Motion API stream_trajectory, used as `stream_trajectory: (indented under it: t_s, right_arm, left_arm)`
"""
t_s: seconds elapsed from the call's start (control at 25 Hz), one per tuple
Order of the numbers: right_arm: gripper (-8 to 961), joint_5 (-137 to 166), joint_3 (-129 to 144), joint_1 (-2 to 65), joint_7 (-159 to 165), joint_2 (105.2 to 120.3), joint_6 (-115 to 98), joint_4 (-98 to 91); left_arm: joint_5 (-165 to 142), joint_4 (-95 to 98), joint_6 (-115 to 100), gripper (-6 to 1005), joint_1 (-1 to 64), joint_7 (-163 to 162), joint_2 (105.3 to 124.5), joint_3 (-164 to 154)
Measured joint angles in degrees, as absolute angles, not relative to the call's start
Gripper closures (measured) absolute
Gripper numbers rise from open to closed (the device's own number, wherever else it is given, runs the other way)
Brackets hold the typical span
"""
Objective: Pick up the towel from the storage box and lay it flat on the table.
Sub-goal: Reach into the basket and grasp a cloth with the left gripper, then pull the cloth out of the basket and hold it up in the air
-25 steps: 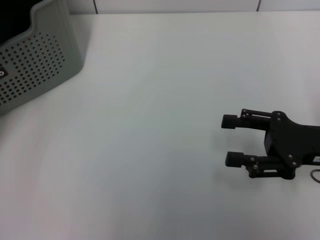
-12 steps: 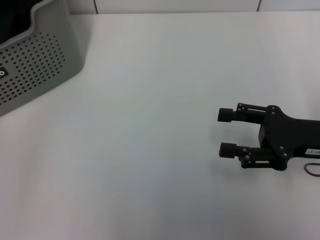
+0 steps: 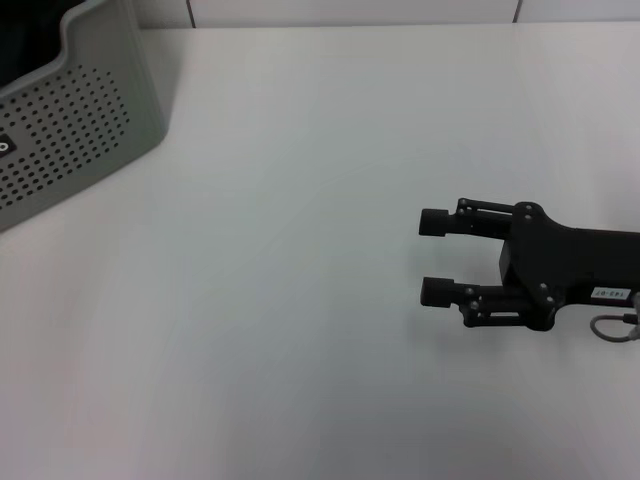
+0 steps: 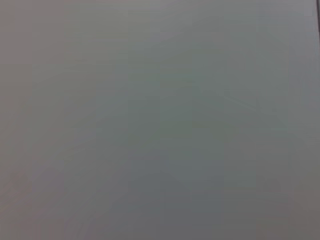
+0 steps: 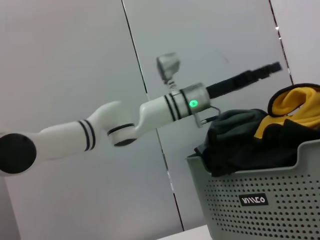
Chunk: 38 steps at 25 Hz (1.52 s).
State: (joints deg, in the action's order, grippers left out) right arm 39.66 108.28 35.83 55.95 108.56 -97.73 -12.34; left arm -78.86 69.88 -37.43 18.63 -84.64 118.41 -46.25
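The table [image 3: 300,250] fills the head view, a plain white top. The storage box [image 3: 70,130] stands at its far left corner, grey with rows of small holes; the right wrist view shows a dark label on its wall. The towel [image 5: 260,135] lies bunched inside that box, dark folds with yellow showing, heaped above the rim. The left arm [image 5: 125,125] reaches toward the box from beyond it; its gripper [image 5: 267,68] hangs over the towel, and whether its fingers are parted cannot be told. The right gripper [image 3: 435,257] hovers well away from the box, fingers wide and holding nothing
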Motion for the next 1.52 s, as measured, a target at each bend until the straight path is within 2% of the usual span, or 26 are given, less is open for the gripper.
stream_trajectory:
  t_s: [0.24,0.88,1.12,1.32,1.52]
  right_arm:
    - [198,39.7,108.3,35.9,56.5,108.88,-97.2,-12.5]
    - [199,39.7,108.3,35.9,56.5,109.06,-97.3,-12.6]
    - [199,39.7,108.3,35.6,56.5,109.19,-97.6,-12.6]
    - [199,39.6,108.3,35.4,56.4,109.35,-97.6,-12.6]
    - [199,39.7,108.3,35.2,56.4,109.41,-97.7,-12.6]
  left_arm:
    - [-90.5,70.5,-29.1,279,21.5,-85.6,119.76,-46.3]
    - [-95.2,66.9,-27.7,332,18.8,-85.0,119.79,-47.3]
    - [-95.1,66.7,-27.4,493,18.8,-84.3,119.79,-47.9]
    - [-94.2,67.0,-27.5,695,18.5,-84.3,119.86,-47.8]
    - [-83.4,67.3,-30.1,831,17.3,-78.2,119.95,-47.8]
